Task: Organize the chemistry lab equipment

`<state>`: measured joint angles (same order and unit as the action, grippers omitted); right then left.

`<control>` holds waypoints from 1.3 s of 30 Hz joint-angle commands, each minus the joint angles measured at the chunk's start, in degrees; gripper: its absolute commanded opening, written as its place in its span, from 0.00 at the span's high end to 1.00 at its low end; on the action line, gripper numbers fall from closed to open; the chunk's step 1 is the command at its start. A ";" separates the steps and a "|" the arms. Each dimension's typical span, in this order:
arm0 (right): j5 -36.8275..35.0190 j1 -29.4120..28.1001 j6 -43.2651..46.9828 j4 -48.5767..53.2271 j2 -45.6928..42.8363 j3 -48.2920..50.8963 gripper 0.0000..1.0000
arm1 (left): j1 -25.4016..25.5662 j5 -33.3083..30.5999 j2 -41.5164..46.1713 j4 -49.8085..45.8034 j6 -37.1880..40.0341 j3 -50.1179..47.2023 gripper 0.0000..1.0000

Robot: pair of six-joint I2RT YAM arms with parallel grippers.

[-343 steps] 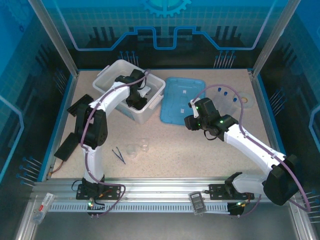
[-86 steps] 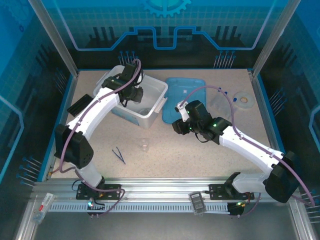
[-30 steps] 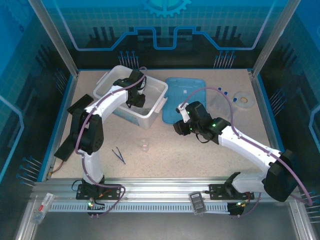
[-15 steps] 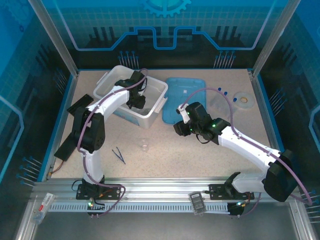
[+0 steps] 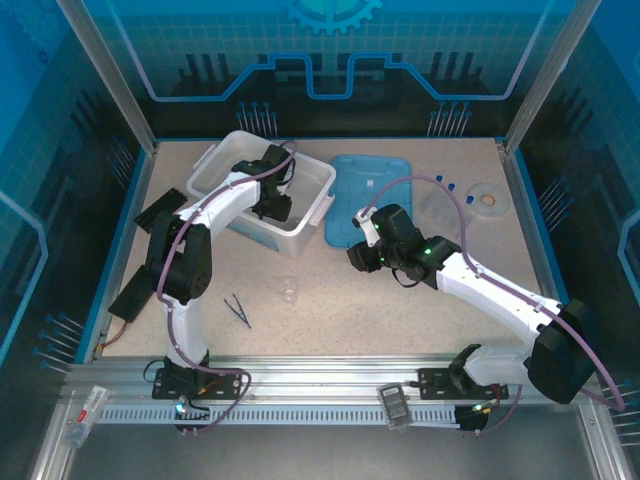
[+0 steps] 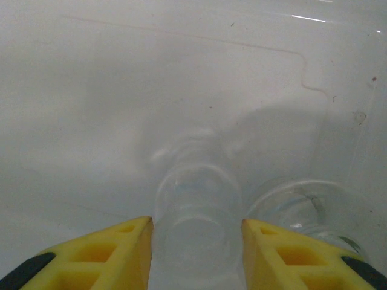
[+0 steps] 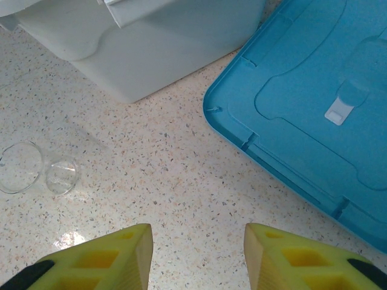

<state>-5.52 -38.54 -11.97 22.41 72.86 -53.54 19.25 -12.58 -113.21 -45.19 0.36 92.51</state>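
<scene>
Inside the white bin, my left gripper is open. A small clear glass beaker stands between its yellow fingers, filling the gap. A second round glass piece sits just to its right on the bin floor. Over the bare table, my right gripper is open with nothing in it. Ahead of it to the left is a small beaker, which the top view shows as clear glass. Blue tweezers lie at the front left. Blue-capped tubes lie at the back right.
A blue lid lies flat right of the bin. A white tape ring sits at the far right. A black ridged strip lies by the left edge. Open tabletop lies in front of both arms.
One glass piece has left the table since the oldest frame. The left gripper came back over the bin and sank into it. The right arm drifted left and now holds still.
</scene>
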 commanded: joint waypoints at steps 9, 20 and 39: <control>0.17 0.80 -0.60 0.36 -1.90 0.04 0.54 | 0.09 0.63 3.61 -1.92 -0.79 0.83 0.38; -0.22 0.86 -0.43 0.35 -1.18 -0.51 0.52 | 2.22 1.18 13.87 -3.36 -3.83 0.77 0.32; -0.33 0.84 -0.26 0.78 -0.74 -2.18 0.39 | 21.19 -13.34 39.09 -2.97 -12.23 -22.99 0.36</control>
<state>-5.54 -38.54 -11.97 22.68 72.01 -53.71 37.93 -21.71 -76.82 -46.50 -8.91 72.12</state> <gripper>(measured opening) 0.611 0.645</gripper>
